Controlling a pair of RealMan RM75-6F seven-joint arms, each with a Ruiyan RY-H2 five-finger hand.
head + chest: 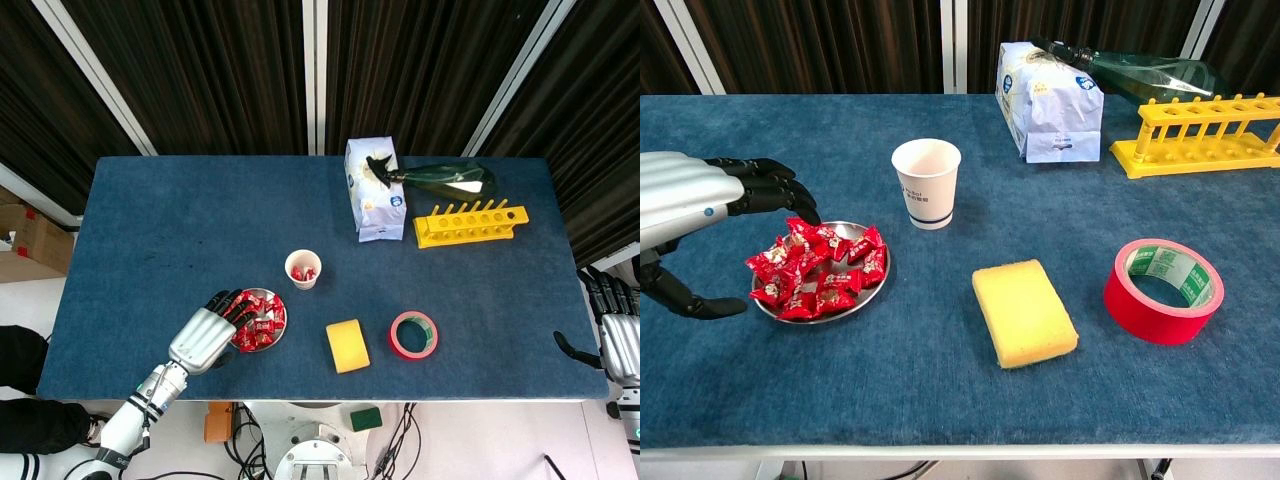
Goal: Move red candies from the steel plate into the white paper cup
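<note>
One steel plate (876, 290), one paper cup (926, 183), one sponge (1024, 312), one tape roll (1162, 290).

head cam overhead, far; chest cam low, close; both share table (150, 230).

Candies, plate, cup: near-left part of the blue table.

Candies (818, 266): red glossy wrappers with small white marks, heaped loosely across the plate (876, 286); a few more lie inside the cup (303, 269), seen from the head view. Plate: small, round, shallow, steel, flat on the table, its rim showing around the heap. Cup: white paper, dark print on its side, upright, open mouth up, just behind and right of the plate, not touching it.
</note>
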